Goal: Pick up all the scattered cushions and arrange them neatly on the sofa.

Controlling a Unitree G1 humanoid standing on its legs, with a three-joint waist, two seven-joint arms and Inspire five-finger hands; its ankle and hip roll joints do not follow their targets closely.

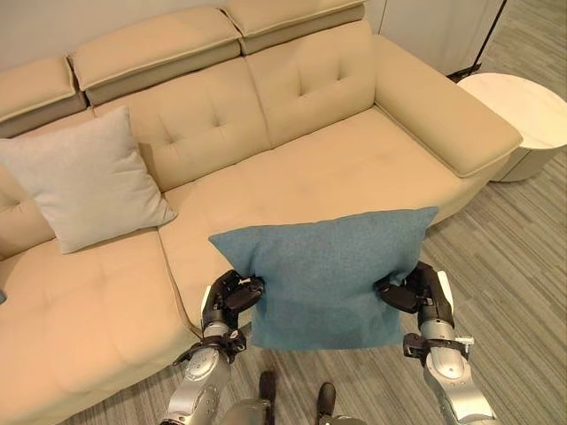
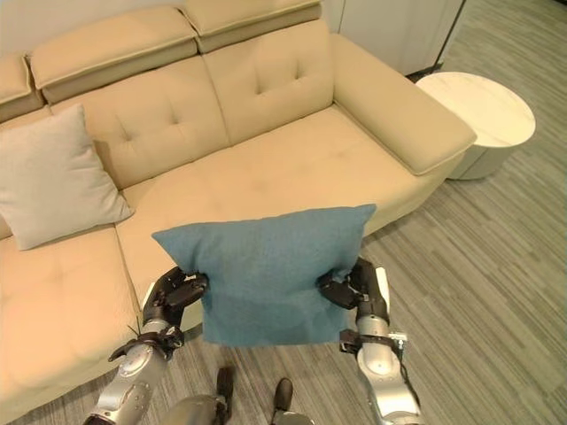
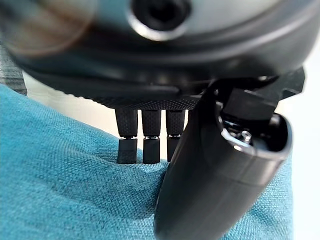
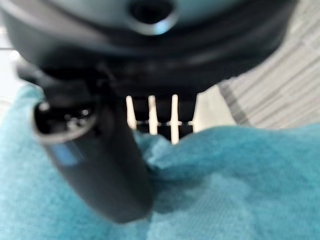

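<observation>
Blue cushion (image 1: 330, 274) pinched at both side edges: left robot hand (image 1: 229, 299), right robot hand (image 1: 415, 292), before sofa (image 1: 337, 168).

Soft, even light on my sofa (image 1: 337, 168); faint shadows. Up close, only my right wrist view blurs.

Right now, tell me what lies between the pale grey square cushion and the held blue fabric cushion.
Bare beige sofa seat separates grey cushion from blue cushion, per both eye views.
</observation>
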